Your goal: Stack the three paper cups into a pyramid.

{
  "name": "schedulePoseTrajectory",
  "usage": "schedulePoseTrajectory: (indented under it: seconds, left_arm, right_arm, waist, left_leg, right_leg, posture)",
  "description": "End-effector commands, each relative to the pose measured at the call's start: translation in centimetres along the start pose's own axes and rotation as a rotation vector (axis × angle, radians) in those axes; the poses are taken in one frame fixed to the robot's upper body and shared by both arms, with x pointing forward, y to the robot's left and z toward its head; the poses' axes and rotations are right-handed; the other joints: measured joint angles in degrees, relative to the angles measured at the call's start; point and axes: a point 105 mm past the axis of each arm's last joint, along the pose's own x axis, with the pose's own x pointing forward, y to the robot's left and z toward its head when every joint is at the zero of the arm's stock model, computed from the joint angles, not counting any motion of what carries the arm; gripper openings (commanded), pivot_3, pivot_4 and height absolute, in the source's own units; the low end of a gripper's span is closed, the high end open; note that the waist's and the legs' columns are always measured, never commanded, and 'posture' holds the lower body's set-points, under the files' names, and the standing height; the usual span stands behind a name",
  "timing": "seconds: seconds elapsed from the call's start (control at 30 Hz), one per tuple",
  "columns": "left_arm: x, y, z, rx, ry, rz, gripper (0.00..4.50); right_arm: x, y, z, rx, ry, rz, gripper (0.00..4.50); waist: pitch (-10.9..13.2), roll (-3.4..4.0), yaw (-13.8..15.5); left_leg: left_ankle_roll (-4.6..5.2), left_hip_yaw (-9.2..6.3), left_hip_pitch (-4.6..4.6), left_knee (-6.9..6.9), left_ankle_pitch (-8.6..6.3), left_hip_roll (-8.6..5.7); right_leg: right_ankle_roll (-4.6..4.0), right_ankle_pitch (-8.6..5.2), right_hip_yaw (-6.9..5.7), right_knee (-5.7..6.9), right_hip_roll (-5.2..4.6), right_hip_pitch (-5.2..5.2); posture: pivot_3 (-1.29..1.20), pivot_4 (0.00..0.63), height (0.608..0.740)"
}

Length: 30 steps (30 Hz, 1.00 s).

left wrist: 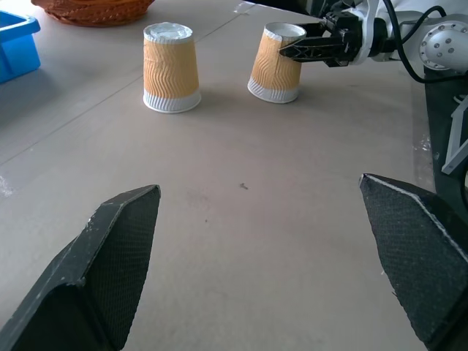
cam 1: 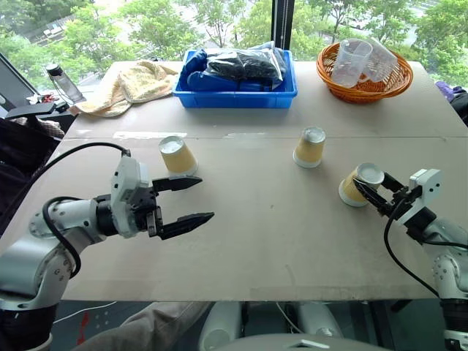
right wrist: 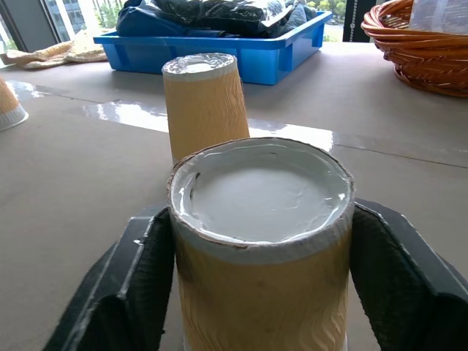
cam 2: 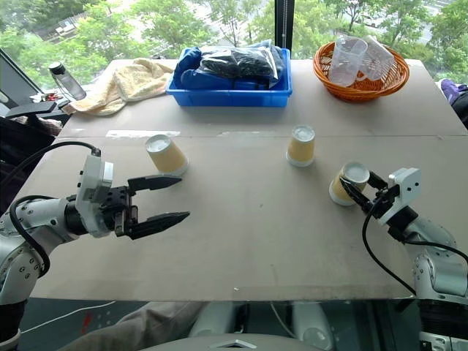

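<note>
Three tan paper cups stand upside down on the table. The left cup (cam 1: 178, 155) sits just beyond my left gripper (cam 1: 205, 199), which is open and holds nothing. The middle cup (cam 1: 310, 146) stands alone and upright. My right gripper (cam 1: 369, 189) is shut on the right cup (cam 1: 358, 184), with one finger on each side near its white base, and the cup leans. In the right wrist view this cup (right wrist: 259, 241) sits between the fingers (right wrist: 398, 278), with the middle cup (right wrist: 205, 102) behind it. In the left wrist view, the middle cup (left wrist: 171, 67) stands beside the held cup (left wrist: 274, 66).
A blue bin (cam 1: 235, 95) with dark bags stands at the back centre. An orange basket (cam 1: 363, 84) with clear plastic cups is at the back right. A yellow towel (cam 1: 131, 84) and a bottle (cam 1: 64, 84) lie at the back left. Bare table (cam 1: 278, 234) spreads between my grippers.
</note>
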Motion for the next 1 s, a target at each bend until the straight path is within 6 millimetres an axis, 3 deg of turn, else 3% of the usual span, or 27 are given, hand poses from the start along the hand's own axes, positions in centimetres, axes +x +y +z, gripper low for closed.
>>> schedulePoseTrajectory:
  seconds: [0.03,0.27,0.43,0.63,0.83,0.97,1.0]
  left_arm:
    - [-0.2,-0.5,1.1,0.047,-0.013,-0.034,4.50]
    - [0.1,-0.6,1.0,0.057,-0.006,-0.083,4.50]
    - [0.8,-0.5,3.0,0.095,-0.088,-0.151,4.50]
    - [0.7,-0.3,4.6,0.122,-0.144,-0.197,4.50]
    - [0.5,-0.8,4.7,0.133,-0.106,-0.287,4.50]
    - [0.6,-0.9,4.8,0.144,-0.101,-0.304,4.50]
    - [0.6,-0.9,4.9,0.145,-0.099,-0.305,4.50]
  right_arm:
    - [0.0,0.0,0.9,-0.027,-0.018,0.013,2.09]
    - [-0.5,-0.2,0.9,-0.041,-0.009,0.001,2.09]
    - [-1.6,0.4,0.9,-0.050,-0.009,0.012,2.09]
    - [-3.0,2.4,1.3,-0.016,-0.011,0.112,2.09]
    - [-4.1,5.4,0.7,-0.055,0.047,0.243,2.09]
    - [-4.1,5.4,0.3,-0.057,0.055,0.237,2.09]
    - [-4.1,5.3,0.3,-0.054,0.053,0.232,2.59]
  waist:
    - [0.00,0.00,0.00]
    - [0.00,0.00,0.01]
    - [0.01,-0.01,0.27]
    - [0.02,0.00,-0.03]
    - [0.05,-0.03,-0.01]
    - [0.05,-0.03,-0.02]
    - [0.05,-0.04,-0.02]
  left_leg:
    - [0.00,0.00,0.00,0.00,0.00,0.00]
    - [0.00,0.00,0.00,0.00,0.00,0.00]
    - [0.00,-0.02,-0.02,0.00,0.00,0.00]
    - [0.00,0.00,-0.01,0.00,0.00,0.00]
    - [0.00,0.01,0.00,0.00,0.00,0.00]
    - [0.00,0.01,0.01,0.00,0.00,0.00]
    - [0.00,0.02,0.00,0.00,0.00,0.00]
  right_leg:
    - [0.00,0.00,0.00,0.00,0.00,0.00]
    - [0.00,0.00,-0.01,0.00,0.00,0.00]
    - [0.00,0.00,-0.05,-0.01,0.00,0.01]
    - [0.00,0.00,0.00,0.00,0.04,0.00]
    - [0.00,0.00,0.01,-0.01,0.05,0.00]
    - [0.00,0.00,0.03,0.00,0.05,0.01]
    - [0.00,0.00,0.03,0.00,0.05,0.01]
  posture:
    - [0.00,0.150,0.740]
    - [0.00,0.150,0.740]
    - [0.00,0.150,0.740]
    - [0.00,0.150,0.740]
    - [0.00,0.150,0.740]
    - [0.00,0.150,0.740]
    - [0.00,0.150,0.740]
